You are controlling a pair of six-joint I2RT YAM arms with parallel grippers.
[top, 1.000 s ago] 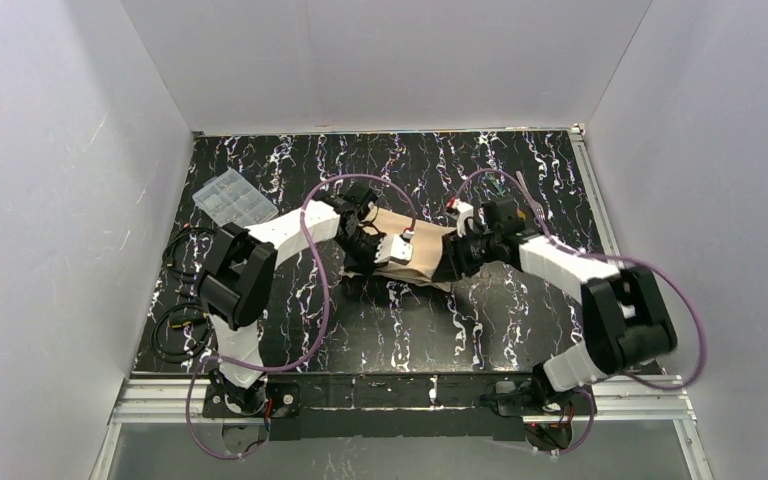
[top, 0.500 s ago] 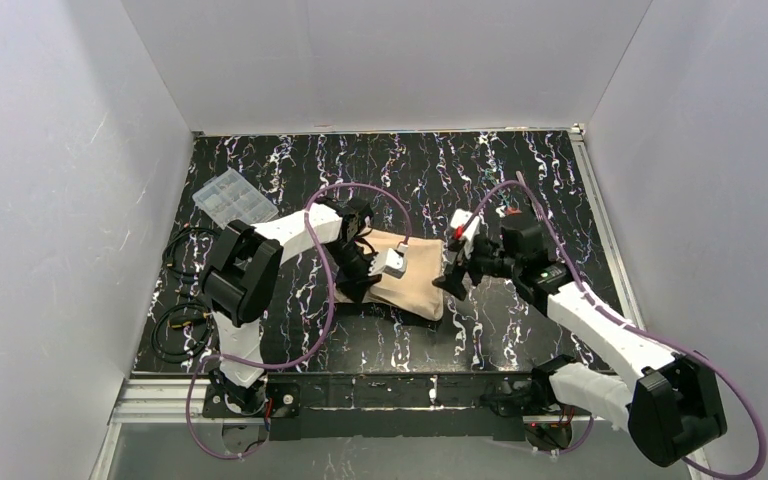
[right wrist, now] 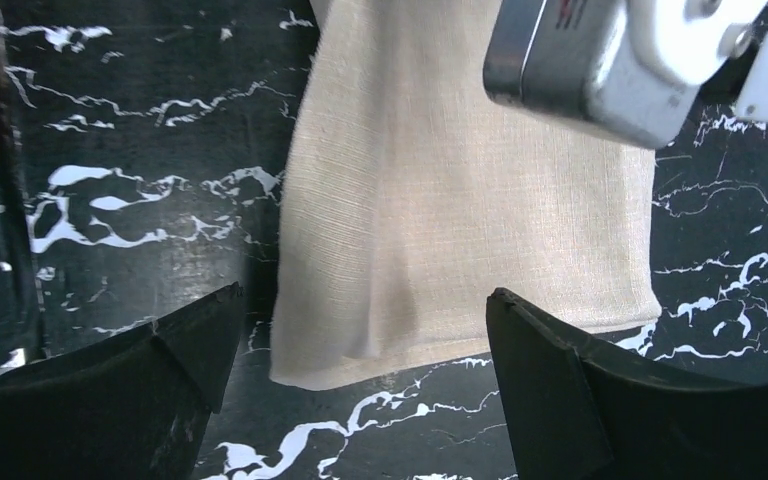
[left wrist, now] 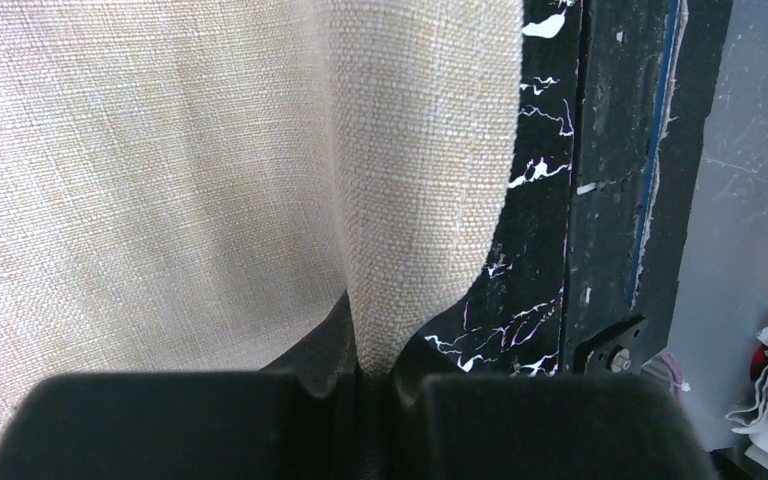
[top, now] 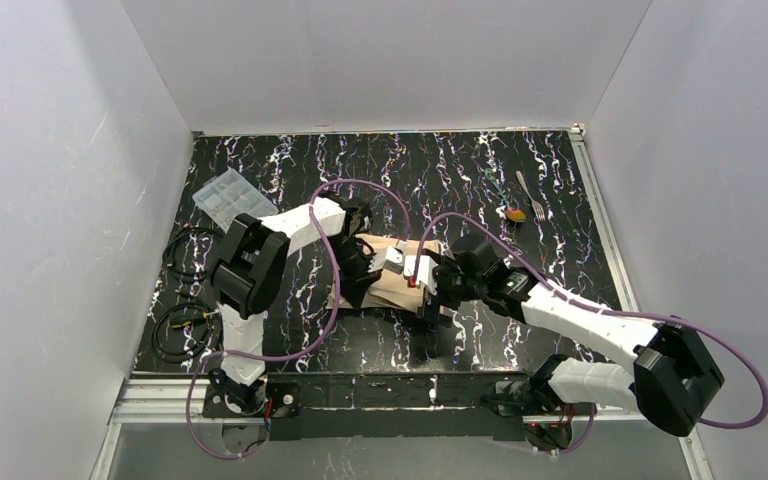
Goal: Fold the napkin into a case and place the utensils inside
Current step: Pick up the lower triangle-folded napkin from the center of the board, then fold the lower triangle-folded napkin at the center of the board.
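The tan napkin (top: 400,282) lies folded into a narrow layered shape in the middle of the table. My left gripper (top: 358,284) is at its left end, shut on a raised fold of the napkin (left wrist: 420,200), which runs down between the jaws of the left gripper (left wrist: 375,378). At the cloth's near right corner my right gripper (top: 428,300) hovers open. In the right wrist view the napkin (right wrist: 440,220) ends just ahead of the right gripper (right wrist: 360,300), whose jaws hold nothing. The fork (top: 530,194) and the orange-bowled spoon (top: 516,213) lie at the back right.
A clear plastic compartment box (top: 232,198) sits at the back left. Black cables (top: 175,330) coil along the left edge. The left wrist camera housing (right wrist: 600,60) hangs over the napkin in the right wrist view. The table's front rail (top: 400,390) carries both arm bases.
My right gripper let go at the napkin's right edge, pulled back right, opened wide, then swung left to the cloth's near right corner. The left gripper kept its hold and shifted slightly nearer.
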